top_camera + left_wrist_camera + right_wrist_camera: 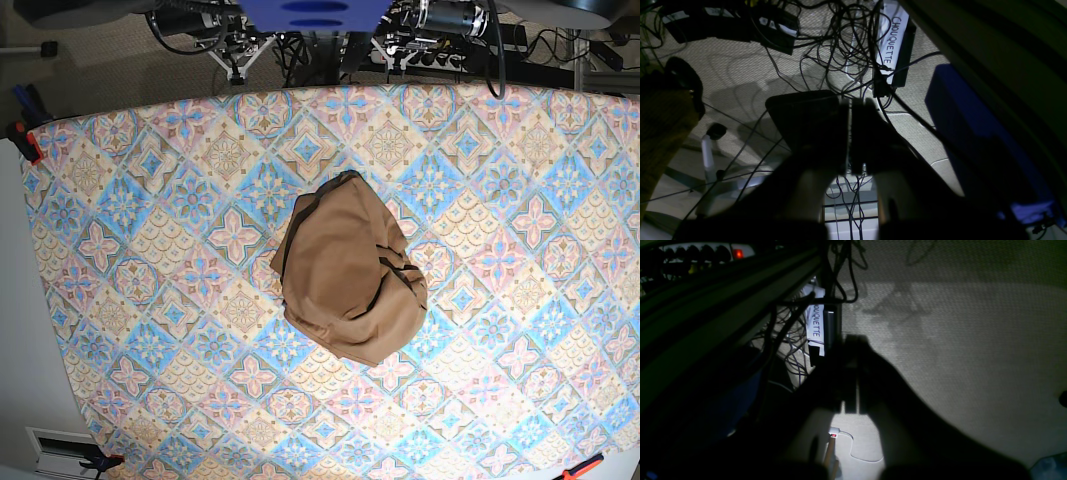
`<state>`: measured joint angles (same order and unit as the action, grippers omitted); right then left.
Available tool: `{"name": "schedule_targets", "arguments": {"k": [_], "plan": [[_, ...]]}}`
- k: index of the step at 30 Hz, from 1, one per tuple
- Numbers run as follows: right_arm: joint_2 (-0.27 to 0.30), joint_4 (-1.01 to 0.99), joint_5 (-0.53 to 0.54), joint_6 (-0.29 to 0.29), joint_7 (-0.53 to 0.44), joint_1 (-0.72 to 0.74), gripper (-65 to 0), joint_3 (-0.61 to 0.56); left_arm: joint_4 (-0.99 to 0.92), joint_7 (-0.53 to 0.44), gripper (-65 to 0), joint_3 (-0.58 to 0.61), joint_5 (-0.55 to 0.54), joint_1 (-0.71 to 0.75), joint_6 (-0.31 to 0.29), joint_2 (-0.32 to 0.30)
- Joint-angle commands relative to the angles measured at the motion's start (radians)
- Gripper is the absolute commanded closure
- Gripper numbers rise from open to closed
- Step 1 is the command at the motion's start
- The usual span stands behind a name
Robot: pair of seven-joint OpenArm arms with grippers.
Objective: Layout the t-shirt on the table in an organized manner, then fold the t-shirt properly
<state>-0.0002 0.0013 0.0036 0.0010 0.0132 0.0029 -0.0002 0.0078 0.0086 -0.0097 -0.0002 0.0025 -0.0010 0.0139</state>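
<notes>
Carpeted floor, left wrist view: tangled cables [843, 43], left gripper [850, 110] clenched, empty. Right wrist view: same carpet, labelled power strip [816, 328], right gripper [853, 346] clenched, empty. Base view only: t-shirt [347, 268] crumpled mid-table [130, 300].

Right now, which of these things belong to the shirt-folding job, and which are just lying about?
Part of the job:
- t-shirt, crumpled in a heap
- table with patterned cloth

Just lying about:
- tangled cables on the floor
- labelled box
- orange clamps at the table's edge

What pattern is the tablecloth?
Pastel blue, pink and cream diamond tiles with floral motifs, covering the table. Shows best in the base view.
</notes>
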Motion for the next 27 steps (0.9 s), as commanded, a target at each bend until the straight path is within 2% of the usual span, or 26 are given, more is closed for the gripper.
{"name": "schedule_targets", "arguments": {"k": [1, 27], "plan": [[0.001, -0.001, 0.002, 0.004, -0.006, 0.004, 0.0, -0.002, -0.001, 0.009, -0.3, 0.000, -0.001, -0.002, -0.003, 0.002], [0.002, -0.001, 0.002, 0.004, -0.008, 0.001, 0.0, 0.006, -0.008, 0.009, 0.0, 0.004, 0.004, 0.006, -0.003, -0.039]]}}
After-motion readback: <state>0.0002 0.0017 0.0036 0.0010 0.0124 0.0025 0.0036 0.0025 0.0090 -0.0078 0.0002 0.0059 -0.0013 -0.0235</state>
